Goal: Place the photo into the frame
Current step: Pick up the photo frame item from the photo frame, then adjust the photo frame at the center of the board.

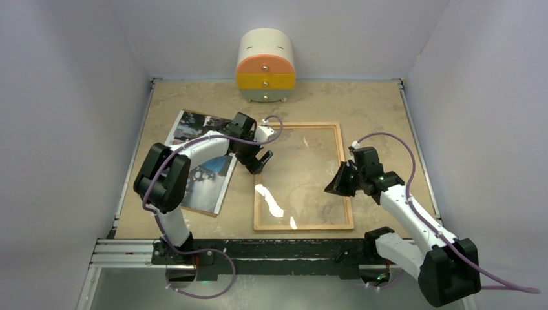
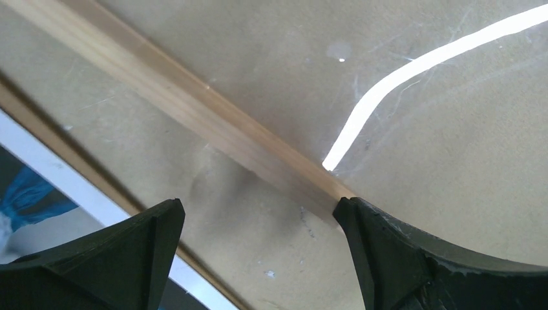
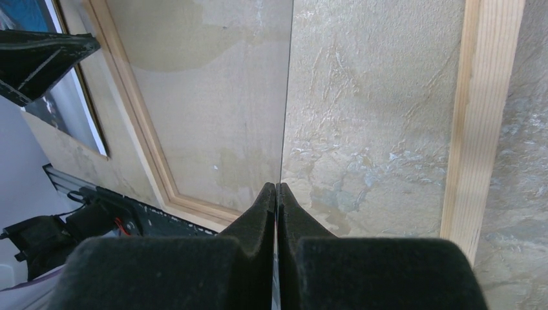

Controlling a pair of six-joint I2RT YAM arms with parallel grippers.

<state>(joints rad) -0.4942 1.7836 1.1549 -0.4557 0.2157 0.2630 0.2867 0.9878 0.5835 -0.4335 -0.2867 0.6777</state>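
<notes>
While I scan the top view, I see a tan mottled table (image 1: 362, 103) boxed in by pale grey-lilac walls (image 1: 64, 97), with a round cream, orange and yellow drawer cabinet (image 1: 265, 68) at the back wall. The photo (image 1: 191, 124) lies flat at table left, just beside the frame (image 1: 304, 226), which lies flat at centre with a clear pane (image 1: 310, 168) over its opening. My left gripper (image 1: 261, 163) hangs over the frame's left border near its far corner, jaws spread wide with nothing between them; the photo sits just to its left, not touched. My right gripper (image 1: 333, 187) is at the frame's right border, fingers pinched together on the pane's thin edge. The left arm covers the photo's middle, and the left wrist view catches only its white margin and a bit of blue. The pane's outline is hard to trace: I get only glare streaks and one edge line. I can't tell whether its left side rests in the frame.
</notes>
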